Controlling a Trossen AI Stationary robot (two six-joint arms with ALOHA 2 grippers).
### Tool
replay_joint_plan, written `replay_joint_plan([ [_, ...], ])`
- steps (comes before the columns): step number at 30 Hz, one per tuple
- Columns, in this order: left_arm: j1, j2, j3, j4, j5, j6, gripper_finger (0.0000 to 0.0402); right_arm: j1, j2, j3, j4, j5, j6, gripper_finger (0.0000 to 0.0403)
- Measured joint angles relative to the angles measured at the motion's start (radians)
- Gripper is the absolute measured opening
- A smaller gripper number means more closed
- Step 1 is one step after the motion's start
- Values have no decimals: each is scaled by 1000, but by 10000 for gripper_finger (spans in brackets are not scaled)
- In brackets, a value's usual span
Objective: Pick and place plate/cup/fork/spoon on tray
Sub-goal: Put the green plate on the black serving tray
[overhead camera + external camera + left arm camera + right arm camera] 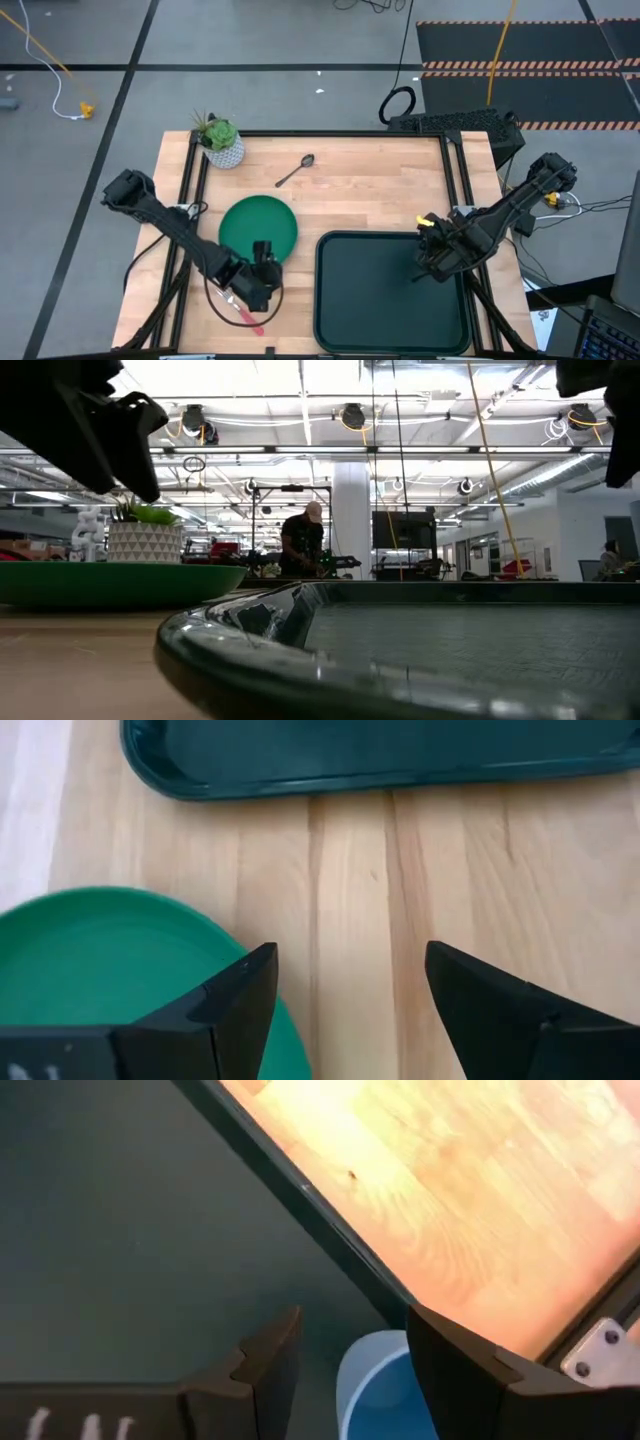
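The green plate [258, 228] lies flat on the table left of the dark tray [392, 290]. My left gripper [262, 268] is open and empty, low at the plate's near right edge; in the left wrist view [345, 990] one finger stands over the plate's rim [100, 960]. The red-handled fork [247, 317] lies on the table near the front edge, partly under the left arm. The spoon [296, 170] lies on the table farther back. My right gripper [430, 262] is open over the tray's right part. The blue cup [385, 1385] stands on the tray by its fingers. My right gripper stands open at the cup. One finger [455, 1365] covers the cup's rim on that side in the right wrist view, so I cannot tell whether it touches. The other finger [265, 1365] is apart from the cup.
A white pot with a green plant [221, 145] stands at the table's far left corner. Most of the tray floor [120, 1230] is bare. In the low view a person [305, 540] shows far behind the table.
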Motion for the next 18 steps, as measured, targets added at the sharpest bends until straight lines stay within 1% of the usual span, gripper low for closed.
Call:
replay_joint_plan([
  [4,-14,2,0,-35,-20,-41,257,0,-1,24,16,92,-23,176],
  [8,-15,2,0,-61,-26,-81,257,0,2,24,128,123,-77,176],
  [11,-15,2,0,-73,-26,-112,257,-1,12,0,266,123,-128,174],
  [13,-15,2,0,-75,-26,-121,257,-12,25,-14,318,118,-159,168],
  [18,-14,2,0,-74,-26,-132,257,-82,77,-18,290,36,-180,134],
])
